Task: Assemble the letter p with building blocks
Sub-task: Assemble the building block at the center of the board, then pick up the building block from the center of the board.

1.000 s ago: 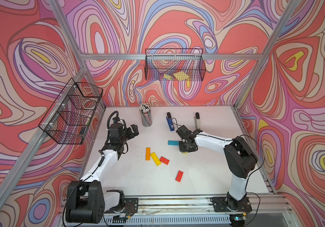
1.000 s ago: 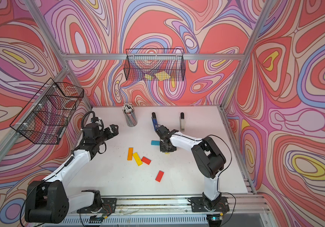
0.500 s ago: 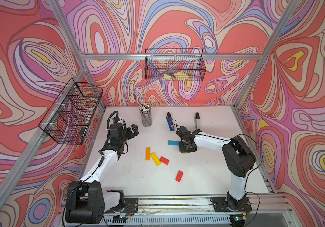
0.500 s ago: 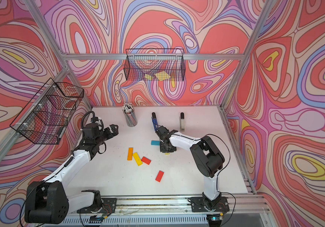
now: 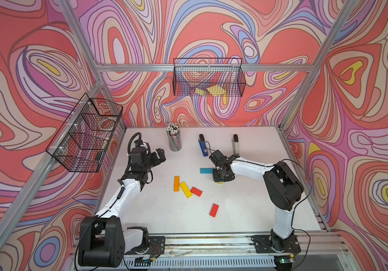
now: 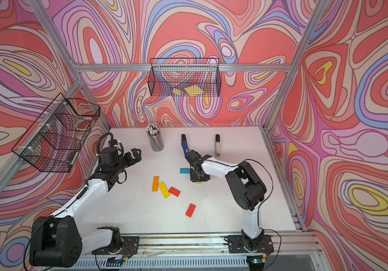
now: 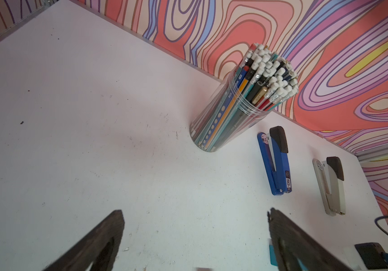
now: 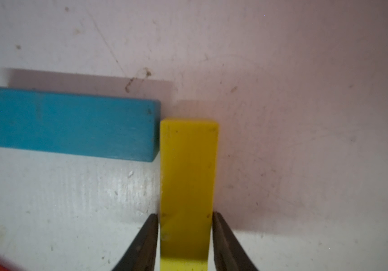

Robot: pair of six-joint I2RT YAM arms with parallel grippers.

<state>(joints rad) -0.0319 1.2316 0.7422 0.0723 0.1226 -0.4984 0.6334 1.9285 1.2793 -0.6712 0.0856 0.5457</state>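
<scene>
Yellow block (image 8: 188, 164), right hand (image 8: 185, 214): unmoved

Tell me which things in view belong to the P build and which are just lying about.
Job: light blue block; yellow block beside it; orange block; second yellow block; two red blocks.
Lying about: pencil cup; blue stapler; beige stapler; two wire baskets.

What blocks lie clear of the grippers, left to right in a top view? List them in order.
orange block → yellow block → farther red block → light blue block → nearer red block
</scene>
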